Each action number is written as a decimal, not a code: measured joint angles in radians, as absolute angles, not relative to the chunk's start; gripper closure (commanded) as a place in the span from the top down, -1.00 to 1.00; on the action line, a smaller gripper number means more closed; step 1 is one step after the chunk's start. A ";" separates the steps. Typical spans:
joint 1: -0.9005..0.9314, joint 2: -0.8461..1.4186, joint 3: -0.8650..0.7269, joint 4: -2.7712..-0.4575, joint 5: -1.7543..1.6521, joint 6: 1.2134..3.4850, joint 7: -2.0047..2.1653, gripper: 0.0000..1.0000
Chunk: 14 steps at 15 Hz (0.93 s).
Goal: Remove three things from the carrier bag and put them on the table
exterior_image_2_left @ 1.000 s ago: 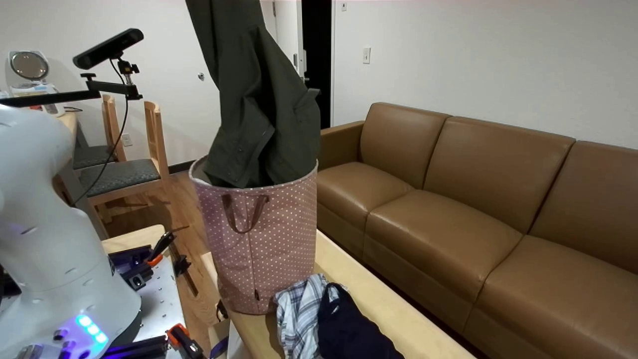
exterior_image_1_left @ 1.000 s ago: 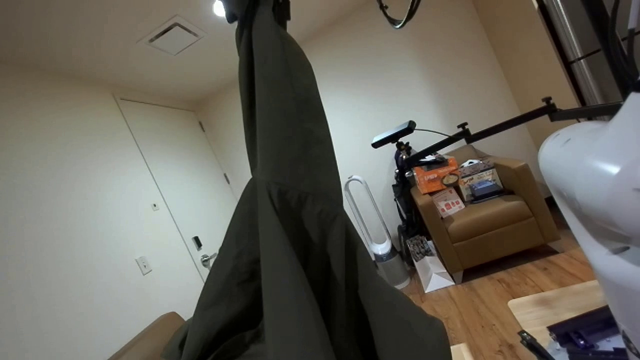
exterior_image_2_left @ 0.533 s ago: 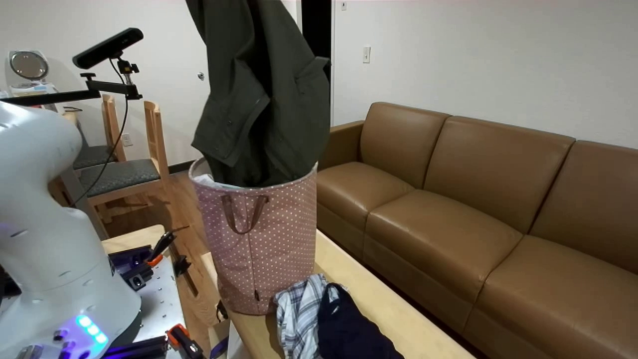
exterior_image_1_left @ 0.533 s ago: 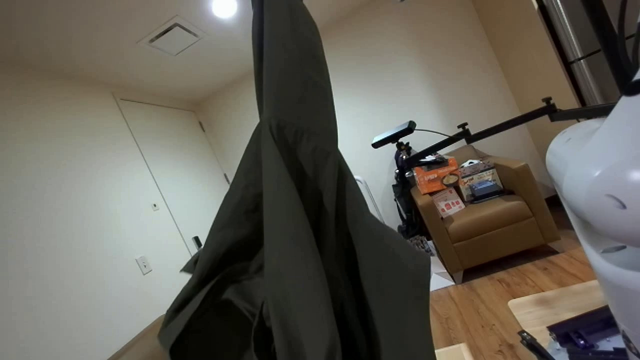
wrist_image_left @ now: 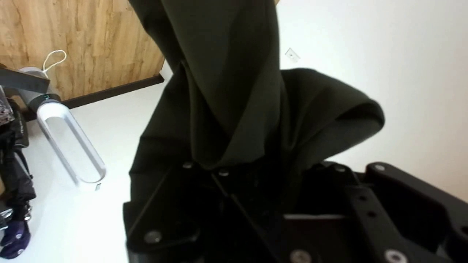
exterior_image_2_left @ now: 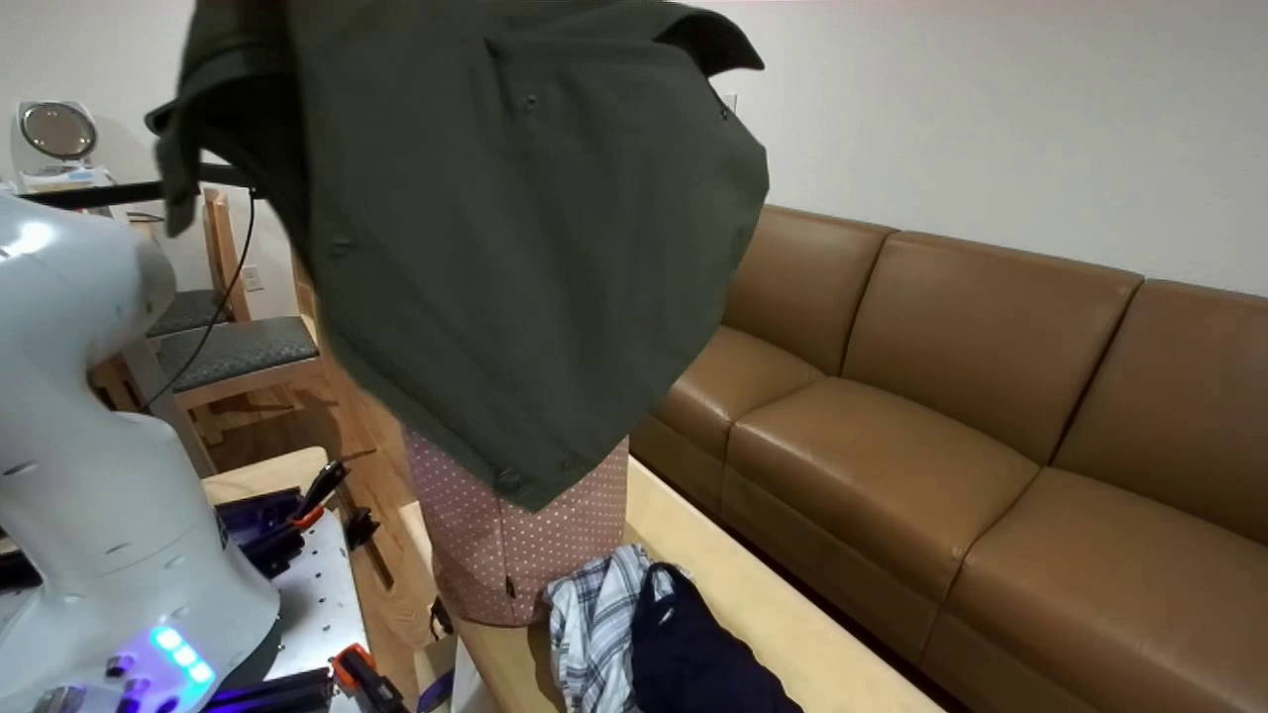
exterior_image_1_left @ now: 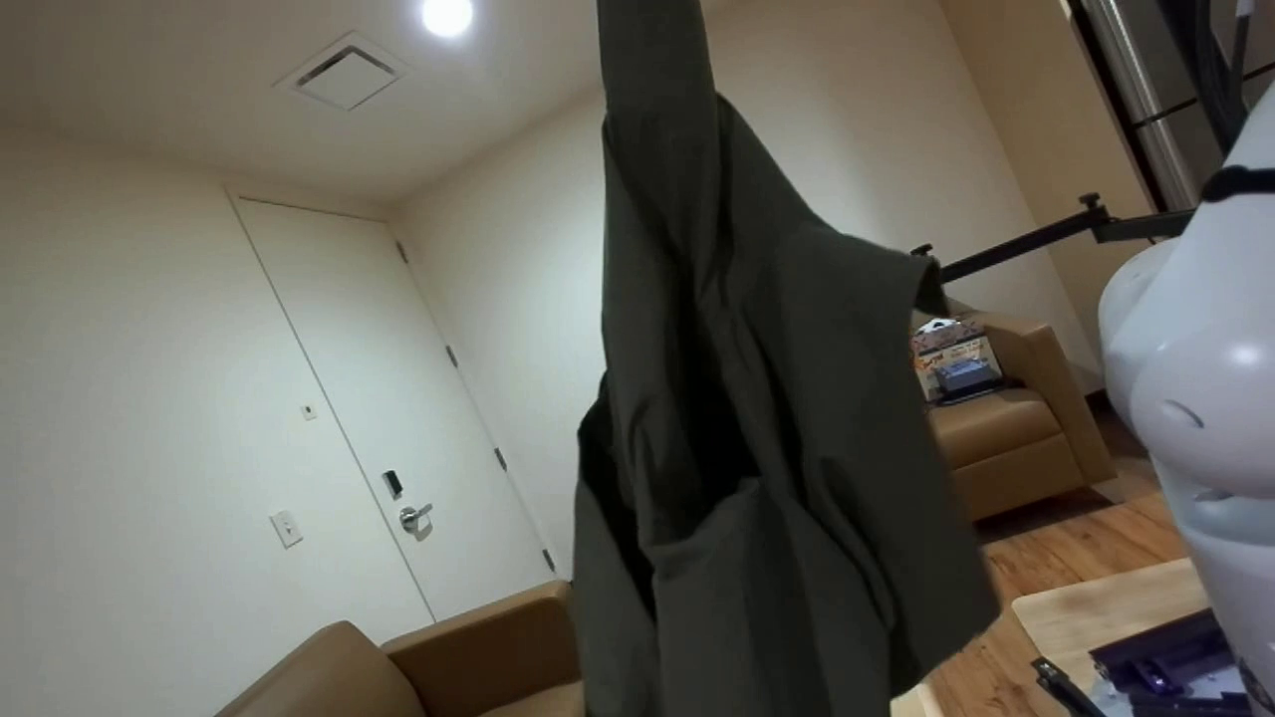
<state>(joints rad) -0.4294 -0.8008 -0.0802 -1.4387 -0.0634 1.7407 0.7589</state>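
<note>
The hand [wrist_image_left: 268, 170] grips firmly the green garment [exterior_image_2_left: 535, 218], hanging in an exterior view in front of the dotted bag [exterior_image_2_left: 515, 540], and should lower it slowly, lowest part first, onto the table [exterior_image_2_left: 783, 634]

I see a big dark green piece of clothing [exterior_image_2_left: 525, 238] hanging from above. Its bottom comes to a point in front of the tall round pink cloth bag with white dots [exterior_image_2_left: 525, 560], hiding the bag's top. From here I can't tell if the two touch. The bag stands on the long light wood table [exterior_image_2_left: 763, 616], near its far end and close to the edge by my smooth white robot arm [exterior_image_2_left: 109, 446]. Just beside the bag's foot lies a blue and white checked cloth [exterior_image_2_left: 596, 624]. A dark blue cloth [exterior_image_2_left: 698, 654] touches it, nearer the table's middle. A long brown leather sofa [exterior_image_2_left: 991, 347] runs along the table's opposite edge.
</note>
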 measured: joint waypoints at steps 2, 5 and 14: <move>-0.433 -0.773 -0.084 -1.438 -0.084 1.751 0.766 -0.89; -0.431 -0.752 -0.070 -1.497 -0.093 1.798 0.766 -0.90; -0.430 -0.680 -0.115 -1.498 -0.100 1.797 0.814 -0.89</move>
